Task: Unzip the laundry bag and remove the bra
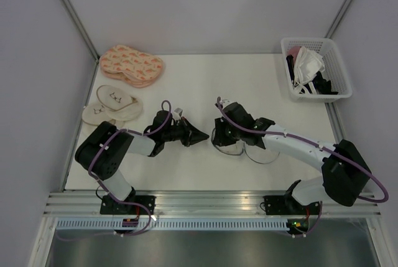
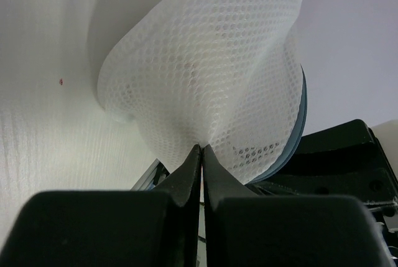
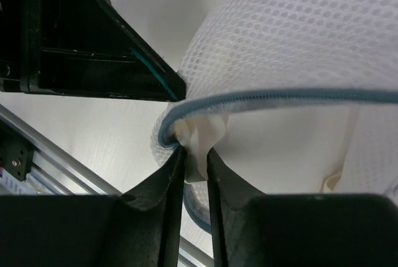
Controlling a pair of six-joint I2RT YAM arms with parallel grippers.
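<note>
Laundry bag (image 2: 211, 61) sits under the right gripper. Left gripper (image 2: 201, 149) clenched on bag's mesh, anchoring it. Right gripper (image 3: 196, 155) at bag's unzipped mouth nips a cream fold, likely the bra (image 3: 199, 135), for pulling out.

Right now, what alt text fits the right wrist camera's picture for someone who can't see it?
The right claw pinches a fold of cream fabric poking out under the blue-grey zip of the white mesh laundry bag. The black left claw reaches the rim from the upper left.
</note>
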